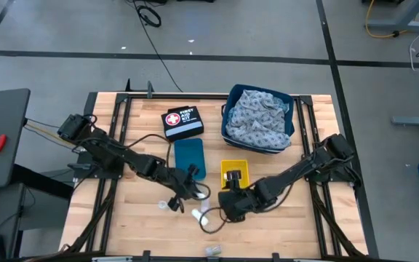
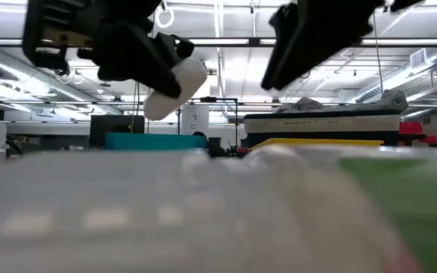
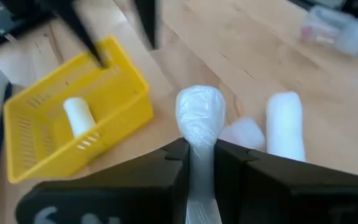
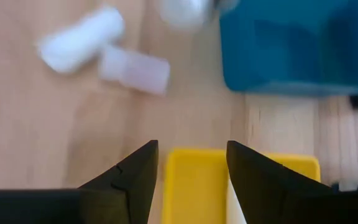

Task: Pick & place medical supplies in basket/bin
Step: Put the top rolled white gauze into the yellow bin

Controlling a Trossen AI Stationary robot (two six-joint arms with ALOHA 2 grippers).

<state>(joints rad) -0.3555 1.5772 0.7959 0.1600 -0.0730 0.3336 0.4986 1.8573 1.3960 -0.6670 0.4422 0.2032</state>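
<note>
— While the blue bin [image 1: 259, 116] with the patterned cloths [image 1: 257, 120] sits by the far right corner of the bench [image 1: 122, 218], which basket am I feeding?

— The small yellow basket [image 1: 234, 172] near the middle, I judge. It already has one gauze roll [image 3: 79, 116] lying in it.

— And what am I carrying?

— My left gripper [image 3: 202, 163] is clamped on a wrapped gauze roll [image 3: 199, 124], the roll's long axis running out past my fingertips. In the low view it hangs clear of the wood.

— Which way to the basket?

— Toward the right edge from my left gripper, and a little toward the far edge. My right gripper [image 4: 191, 180] is nearer, hovering over the basket's near rim, fingers half open with nothing between them.

— What's left?

— A loose roll [image 3: 284, 124] and a small pale packet [image 3: 244, 132] lie side by side near the front edge.
</note>
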